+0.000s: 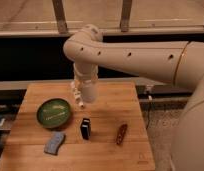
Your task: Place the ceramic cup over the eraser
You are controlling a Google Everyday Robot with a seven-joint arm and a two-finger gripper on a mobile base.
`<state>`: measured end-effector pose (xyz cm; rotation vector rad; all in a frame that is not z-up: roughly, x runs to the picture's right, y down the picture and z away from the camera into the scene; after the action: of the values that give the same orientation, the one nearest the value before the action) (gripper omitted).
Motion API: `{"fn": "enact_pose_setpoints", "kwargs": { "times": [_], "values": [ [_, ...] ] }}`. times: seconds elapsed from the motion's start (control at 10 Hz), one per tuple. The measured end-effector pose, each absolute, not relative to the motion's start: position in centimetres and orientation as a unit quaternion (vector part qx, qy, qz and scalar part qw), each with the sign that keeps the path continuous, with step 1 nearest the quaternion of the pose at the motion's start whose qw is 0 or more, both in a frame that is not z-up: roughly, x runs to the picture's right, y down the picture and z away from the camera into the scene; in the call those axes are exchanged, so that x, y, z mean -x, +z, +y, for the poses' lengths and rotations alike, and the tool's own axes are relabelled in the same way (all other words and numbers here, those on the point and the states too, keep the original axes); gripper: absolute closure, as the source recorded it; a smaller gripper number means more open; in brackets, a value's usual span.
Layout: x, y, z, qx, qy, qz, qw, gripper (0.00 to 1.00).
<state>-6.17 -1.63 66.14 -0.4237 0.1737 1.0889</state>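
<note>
My gripper has its jaws shut on the ceramic cup; next I lower it over the eraser.

We see a square, light wooden tabletop. Directly on it lie a round green bowl at the left and a blue-grey sponge towards the front left. A small black rectangular eraser stands near the middle, with a slim reddish-brown object to its right. Above the tabletop, behind the eraser, hangs the gripper, jaws closed on a small white ceramic cup.
</note>
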Motion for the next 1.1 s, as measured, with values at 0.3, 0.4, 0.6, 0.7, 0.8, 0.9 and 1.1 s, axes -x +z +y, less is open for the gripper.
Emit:
{"fn": "enact_pose_setpoints", "kwargs": {
  "times": [0.3,0.4,0.6,0.7,0.8,0.9,1.1],
  "values": [
    [7.2,65.1,0.5,0.207,0.523,0.078,0.823,1.00],
    [7.2,65.1,0.5,0.207,0.524,0.079,0.823,1.00],
    [7.2,65.1,0.5,0.207,0.524,0.079,0.823,1.00],
    [7.1,65.1,0.5,0.207,0.524,0.079,0.822,1.00],
    [7.2,65.1,0.5,0.207,0.524,0.079,0.822,1.00],
    [7.2,65.1,0.5,0.207,0.524,0.079,0.822,1.00],
    [7.2,65.1,0.5,0.207,0.524,0.079,0.822,1.00]
  ]
}}
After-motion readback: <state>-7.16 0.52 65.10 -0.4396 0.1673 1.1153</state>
